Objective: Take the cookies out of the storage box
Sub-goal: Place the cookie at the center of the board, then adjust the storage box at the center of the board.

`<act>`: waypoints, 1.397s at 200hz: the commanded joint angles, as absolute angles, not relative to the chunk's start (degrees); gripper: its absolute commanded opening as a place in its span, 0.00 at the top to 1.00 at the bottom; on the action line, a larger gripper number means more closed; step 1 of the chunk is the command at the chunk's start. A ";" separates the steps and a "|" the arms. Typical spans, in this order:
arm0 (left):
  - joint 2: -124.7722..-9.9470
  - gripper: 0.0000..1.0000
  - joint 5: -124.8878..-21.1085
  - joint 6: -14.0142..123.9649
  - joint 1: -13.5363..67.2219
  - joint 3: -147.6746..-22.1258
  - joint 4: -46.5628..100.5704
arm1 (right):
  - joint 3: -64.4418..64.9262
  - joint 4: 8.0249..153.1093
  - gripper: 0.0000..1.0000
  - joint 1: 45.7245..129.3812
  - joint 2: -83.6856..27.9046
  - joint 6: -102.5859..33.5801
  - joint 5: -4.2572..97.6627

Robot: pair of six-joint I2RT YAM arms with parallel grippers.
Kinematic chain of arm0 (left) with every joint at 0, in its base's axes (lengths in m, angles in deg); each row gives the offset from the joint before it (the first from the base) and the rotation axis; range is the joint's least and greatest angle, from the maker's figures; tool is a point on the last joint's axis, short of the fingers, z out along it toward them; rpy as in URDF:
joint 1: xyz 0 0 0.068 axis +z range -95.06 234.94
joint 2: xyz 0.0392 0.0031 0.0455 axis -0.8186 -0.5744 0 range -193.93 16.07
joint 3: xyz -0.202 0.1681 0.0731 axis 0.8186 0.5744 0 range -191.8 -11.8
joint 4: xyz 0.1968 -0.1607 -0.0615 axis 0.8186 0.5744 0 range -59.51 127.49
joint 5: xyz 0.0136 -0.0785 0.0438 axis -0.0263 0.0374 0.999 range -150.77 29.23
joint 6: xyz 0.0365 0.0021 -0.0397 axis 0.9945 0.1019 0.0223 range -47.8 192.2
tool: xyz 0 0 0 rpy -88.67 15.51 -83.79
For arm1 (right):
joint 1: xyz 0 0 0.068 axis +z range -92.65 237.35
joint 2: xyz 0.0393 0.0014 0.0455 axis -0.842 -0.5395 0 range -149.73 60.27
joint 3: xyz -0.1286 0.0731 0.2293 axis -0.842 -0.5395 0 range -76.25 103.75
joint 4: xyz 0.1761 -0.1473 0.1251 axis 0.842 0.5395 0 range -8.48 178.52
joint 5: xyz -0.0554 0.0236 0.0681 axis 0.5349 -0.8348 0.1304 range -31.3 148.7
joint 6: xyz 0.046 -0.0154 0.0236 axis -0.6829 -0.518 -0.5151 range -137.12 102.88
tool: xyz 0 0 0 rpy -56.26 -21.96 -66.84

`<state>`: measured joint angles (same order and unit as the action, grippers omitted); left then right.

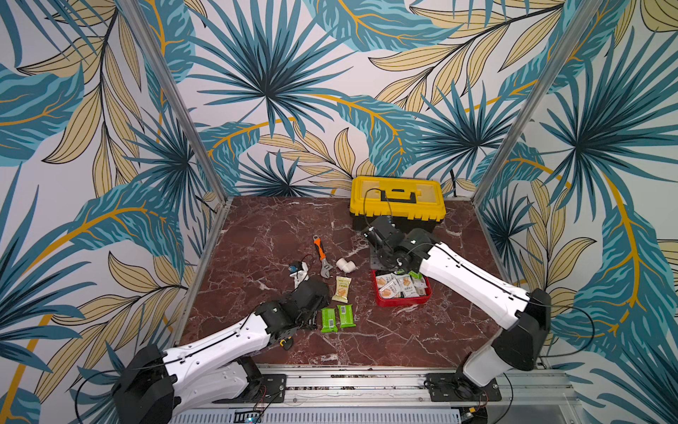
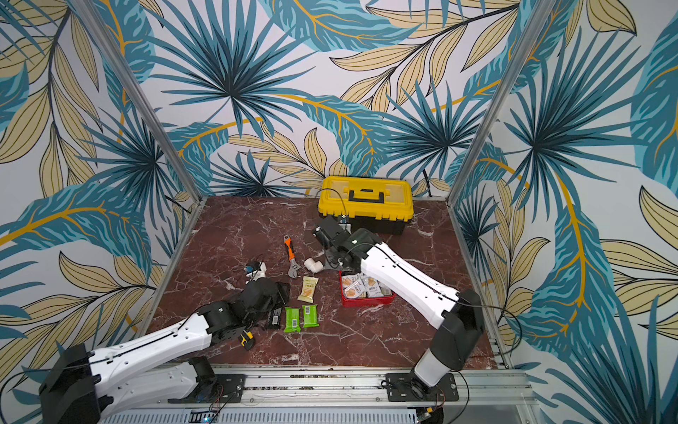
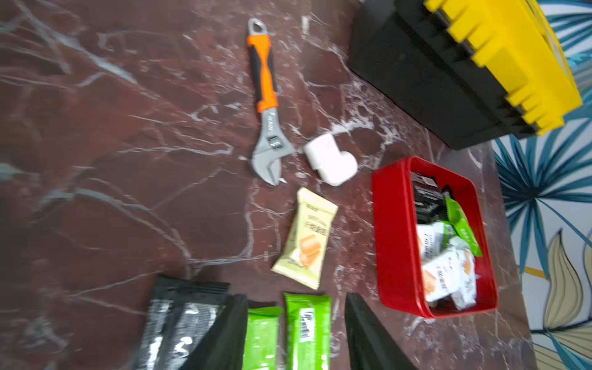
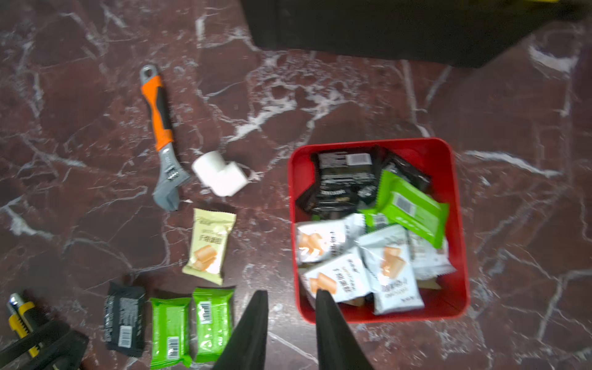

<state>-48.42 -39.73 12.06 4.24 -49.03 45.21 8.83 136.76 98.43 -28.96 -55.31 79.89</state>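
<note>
Right gripper (image 4: 291, 291) hangs by the edge of the red box (image 4: 293, 192), jaws a narrow gap apart, nothing between them. Left gripper (image 3: 294, 295) has jaws wider and empty; two green packets (image 3: 307, 330) show between its fingers in the wrist view, and a black packet (image 3: 182, 320) lies just outside one finger. Most cookies (image 4: 384, 256) sit piled in the box: white, black, green. Four lie out on the table (image 1: 257, 235) left of it: a cream packet (image 4: 209, 246), the two green, the black. Wrench (image 4: 160, 128) and white pipe elbow (image 4: 221, 174) lie beyond them, yellow toolbox (image 1: 398, 198) at the back.
</note>
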 commanded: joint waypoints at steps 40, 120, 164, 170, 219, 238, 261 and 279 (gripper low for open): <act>-71.07 0.39 -45.43 17.99 0.01 -67.24 39.13 | -11.47 133.97 0.69 85.88 -9.46 -59.26 74.55; -90.85 0.38 -43.45 23.12 0.55 -87.38 48.98 | -18.81 133.79 0.69 81.52 -2.21 -60.12 72.15; -96.99 0.46 -43.39 24.34 1.99 -93.25 51.56 | -19.01 133.64 0.69 80.87 -2.52 -59.24 72.12; -97.63 0.47 -43.45 24.44 2.20 -93.89 51.99 | -19.03 133.64 0.69 80.73 -2.54 -59.09 72.00; -100.83 0.65 -42.49 25.31 3.41 -96.87 53.29 | -19.88 133.42 0.69 80.07 -2.53 -58.61 71.20; -101.09 0.72 -42.24 25.84 4.10 -97.12 53.25 | -20.08 133.30 0.69 79.82 -2.57 -58.48 70.96; -101.48 0.77 -41.53 27.66 4.67 -97.81 53.59 | -20.21 133.05 0.69 79.51 -2.52 -58.09 70.48; -101.95 0.80 -41.43 29.79 5.25 -98.53 53.75 | -20.43 132.88 0.69 79.27 -2.66 -57.79 70.03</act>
<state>-100.74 -43.38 26.39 4.03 -95.56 52.53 -18.97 133.61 79.72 -2.58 -58.83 70.93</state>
